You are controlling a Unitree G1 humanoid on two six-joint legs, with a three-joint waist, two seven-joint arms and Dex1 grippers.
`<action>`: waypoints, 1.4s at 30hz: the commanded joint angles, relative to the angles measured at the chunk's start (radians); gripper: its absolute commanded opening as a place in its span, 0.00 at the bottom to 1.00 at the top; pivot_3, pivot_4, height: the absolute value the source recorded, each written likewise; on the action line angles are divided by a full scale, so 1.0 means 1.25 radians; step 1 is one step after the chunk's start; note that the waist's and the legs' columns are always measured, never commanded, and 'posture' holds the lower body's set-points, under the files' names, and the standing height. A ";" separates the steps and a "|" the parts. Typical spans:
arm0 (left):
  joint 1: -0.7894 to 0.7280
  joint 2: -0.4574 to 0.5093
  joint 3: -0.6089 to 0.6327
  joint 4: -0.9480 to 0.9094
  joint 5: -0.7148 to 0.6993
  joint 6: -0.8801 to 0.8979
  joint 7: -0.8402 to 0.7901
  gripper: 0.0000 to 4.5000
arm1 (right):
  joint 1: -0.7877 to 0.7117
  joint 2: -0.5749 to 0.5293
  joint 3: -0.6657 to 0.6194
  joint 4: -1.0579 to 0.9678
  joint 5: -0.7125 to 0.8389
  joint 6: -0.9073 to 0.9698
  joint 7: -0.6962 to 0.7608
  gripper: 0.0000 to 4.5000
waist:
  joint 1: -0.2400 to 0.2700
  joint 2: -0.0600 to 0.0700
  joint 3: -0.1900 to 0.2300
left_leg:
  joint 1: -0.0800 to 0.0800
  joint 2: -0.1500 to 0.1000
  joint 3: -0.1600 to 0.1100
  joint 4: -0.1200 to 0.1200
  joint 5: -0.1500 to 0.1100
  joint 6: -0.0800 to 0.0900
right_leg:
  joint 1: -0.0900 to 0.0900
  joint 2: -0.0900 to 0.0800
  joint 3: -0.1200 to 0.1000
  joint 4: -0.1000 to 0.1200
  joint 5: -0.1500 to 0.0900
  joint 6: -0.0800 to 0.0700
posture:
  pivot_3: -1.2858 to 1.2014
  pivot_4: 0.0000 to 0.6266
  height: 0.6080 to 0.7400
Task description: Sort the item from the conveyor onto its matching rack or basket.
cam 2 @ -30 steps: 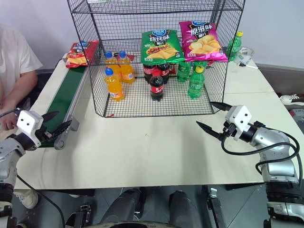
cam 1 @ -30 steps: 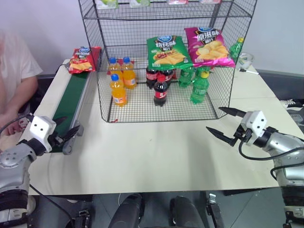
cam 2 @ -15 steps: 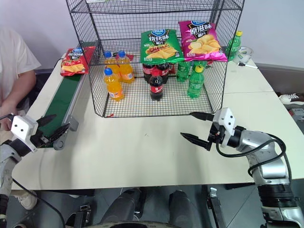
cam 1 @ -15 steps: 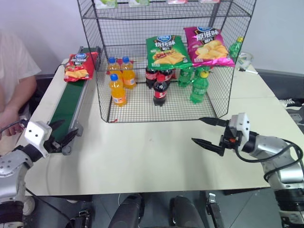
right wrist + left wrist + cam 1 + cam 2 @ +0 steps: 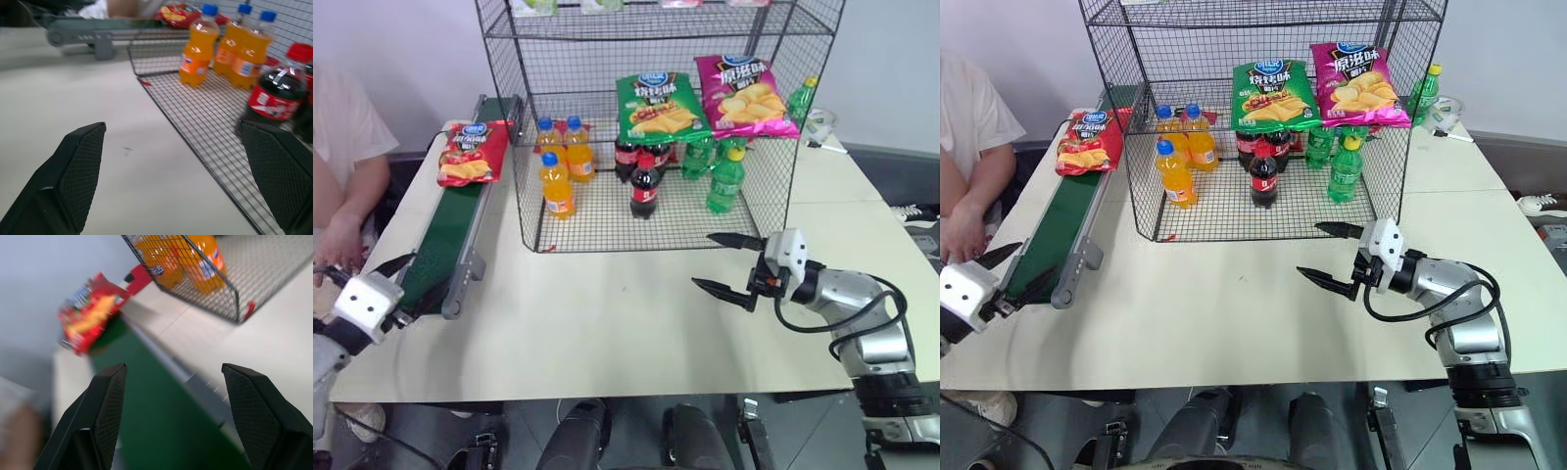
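At the upper left of the head view we see the red snack bag (image 5: 466,154) lying on the dark-green conveyor (image 5: 445,235), near its far end and just beside the black wire rack (image 5: 656,117). In the left wrist view the bag is blurred, so we can barely read its print. The left gripper (image 5: 999,276) sits at the lower left near the belt's near end, fingers partly open and empty. The right gripper (image 5: 729,264) hovers over the pale surface (image 5: 607,323) at centre right, jaws apart, holding nothing. The rack's top tiers are cut off; a person's hand (image 5: 340,240) rests at the left edge.
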 commanded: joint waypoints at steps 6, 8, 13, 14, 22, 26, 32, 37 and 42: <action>0.088 0.038 0.039 0.028 0.214 -0.240 0.139 0.72 | -0.055 0.039 0.031 0.052 -0.026 -0.042 0.002 1.00 | 0.002 0.000 0.000 | 0.000 0.000 0.000 0.000 -0.001 -0.001 | -0.001 0.000 0.000 0.000 0.000 0.000 | 0.52 0.24 1.00; 0.095 0.044 0.059 0.044 0.286 -0.269 0.206 0.72 | -0.056 0.041 0.032 0.055 -0.028 -0.046 0.006 1.00 | 0.004 0.000 0.000 | 0.000 0.000 0.000 -0.001 -0.001 -0.001 | -0.002 0.000 0.000 0.000 0.000 0.000 | 0.52 0.24 1.00; 0.099 0.052 0.074 0.071 0.443 -0.290 0.370 0.72 | -0.051 0.034 0.033 0.051 -0.026 -0.043 0.016 1.00 | 0.003 0.000 0.000 | 0.000 0.000 0.000 -0.001 -0.001 -0.001 | -0.002 0.000 -0.001 0.000 0.000 0.000 | 0.52 0.24 1.00; 0.099 0.053 0.073 0.074 0.459 -0.290 0.395 0.72 | -0.048 0.033 0.034 0.048 -0.024 -0.040 0.019 1.00 | 0.003 0.000 0.000 | 0.000 0.000 0.000 -0.001 -0.001 -0.001 | -0.002 0.000 -0.001 0.000 0.000 0.000 | 0.52 0.24 1.00; 0.110 0.072 0.030 0.122 0.567 -0.243 0.562 0.72 | -0.051 0.034 0.039 0.030 -0.022 -0.022 0.022 1.00 | 0.001 0.000 0.000 | 0.000 0.000 0.000 -0.001 -0.001 -0.001 | -0.002 0.001 -0.002 0.000 0.002 0.003 | 0.52 0.24 1.00; 0.124 0.084 0.003 0.134 0.578 -0.234 0.608 0.72 | -0.052 0.033 0.043 0.027 -0.018 -0.016 0.025 1.00 | 0.002 0.000 0.000 | 0.000 0.000 0.000 -0.001 -0.001 -0.001 | -0.002 0.001 -0.002 0.000 0.002 0.003 | 0.52 0.24 1.00; 0.151 0.091 -0.033 0.131 0.578 -0.220 0.647 0.72 | -0.055 0.023 0.046 0.010 0.011 0.027 0.061 1.00 | 0.002 0.000 0.000 | 0.000 0.000 0.000 -0.001 -0.001 -0.001 | -0.002 0.001 -0.002 0.000 0.002 0.003 | 0.52 0.24 1.00; 0.159 0.104 -0.047 0.122 0.596 -0.207 0.688 0.72 | -0.052 0.022 0.049 0.006 0.005 0.028 0.071 1.00 | 0.002 0.000 0.000 | 0.000 0.000 0.000 -0.001 -0.001 -0.001 | -0.002 0.001 -0.002 0.000 0.002 0.003 | 0.52 0.24 1.00; 0.159 0.112 -0.058 0.119 0.610 -0.189 0.723 0.72 | -0.045 0.027 0.050 -0.004 0.001 0.029 0.064 1.00 | 0.002 0.000 0.000 | 0.000 0.000 0.000 -0.001 -0.001 -0.001 | -0.002 0.001 -0.002 0.000 0.002 0.003 | 0.52 0.24 1.00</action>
